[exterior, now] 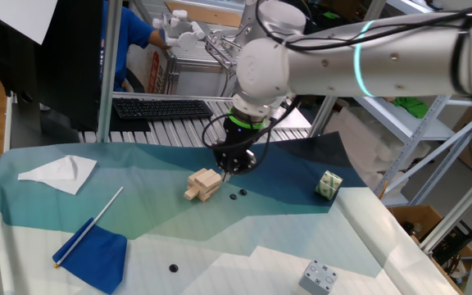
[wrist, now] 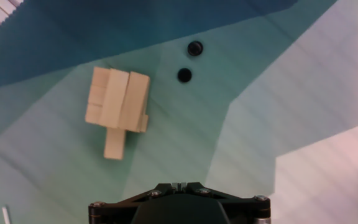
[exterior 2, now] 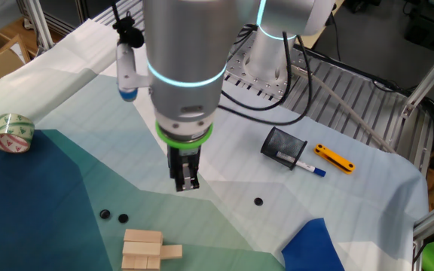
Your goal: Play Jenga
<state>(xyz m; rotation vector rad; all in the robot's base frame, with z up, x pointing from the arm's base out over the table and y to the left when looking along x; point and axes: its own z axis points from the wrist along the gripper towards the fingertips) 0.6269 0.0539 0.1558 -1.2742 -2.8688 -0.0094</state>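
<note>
Hovering just right of the Jenga [exterior: 203,184] stack in one fixed view, the gripper [exterior: 226,172] hangs well above the teal cloth [exterior: 138,192], close to the pile but seemingly apart from it. One block juts from the pile's near-left side; the step in hand looks like drawing or pushing that block free, which calls for a slow, level approach along the block's length so the crosswise layers above do not shift. The fingertips are hard to make out here against the dark wrist.

Seen in the other fixed view, the fingers appear close together and hold nothing; the gripper [exterior 2: 184,183] stands above the cloth, with the Jenga [exterior 2: 145,249] nearer the camera and cut off by the lower edge, one block sticking out right.

From the hand view, the Jenga [wrist: 117,102] lies upper left, a block protruding toward the near side, two black dots [wrist: 189,61] to its right. The gripper shows at the bottom; the fingertips are in frame.
</note>
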